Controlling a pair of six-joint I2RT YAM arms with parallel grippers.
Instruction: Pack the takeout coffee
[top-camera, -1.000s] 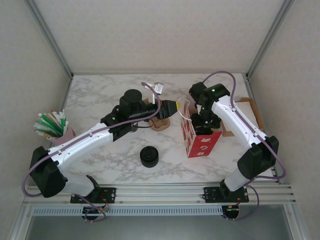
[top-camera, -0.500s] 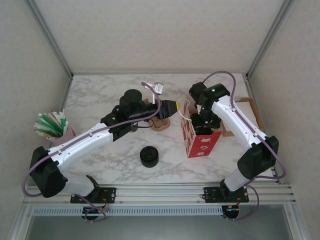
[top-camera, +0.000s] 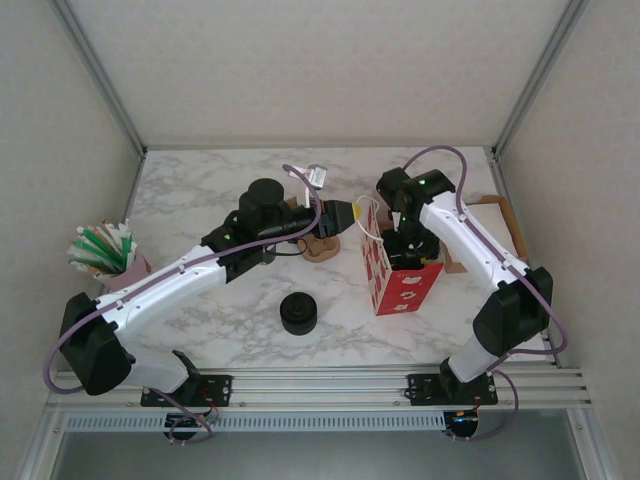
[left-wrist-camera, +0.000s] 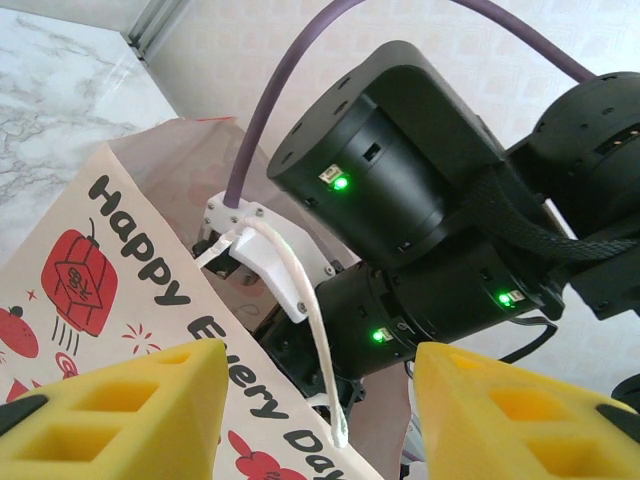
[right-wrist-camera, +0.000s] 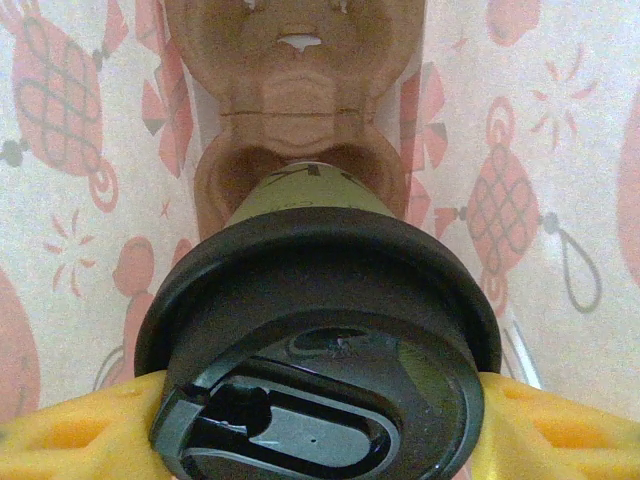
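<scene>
We start w/ the worktop (top-camera: 200, 330): the red paper bag (top-camera: 405, 285) stands upright on it, mouth up, w/ the right arm (top-camera: 470, 245) reaching down into it. The bag is our main worry; it's light & thin-walled, so a sideways drag from that arm could tip or slide it. The left hand (top-camera: 345, 215) sits at the bag's left rim, prob. to steady it; if that support is loose, the bag goes w/ the arm.

In the right wrist view a brown pulp carrier (right-wrist-camera: 300, 120) lies deep in the bag; the takeout coffee (right-wrist-camera: 320, 330) hangs over its near well, base at or in the well, we can't tell which. If it's let go off-centre or too high, the cup could catch the well's edge, tilt vs. the bag wall & leak at the lid's sip opening; too hard a squeeze could buckle or pop the lid.

Then the right hand (right-wrist-camera: 318, 432): clenched on the cup's lid, a yellow finger (right-wrist-camera: 70, 435) on each side, held as wide as the cup makes them. The left hand's fingers stand roughly half apart w/ nothing clamped; the bag's rim & white cord handle (left-wrist-camera: 310, 330) lie in the gap; we can't tell whether a finger touches the paper.
</scene>
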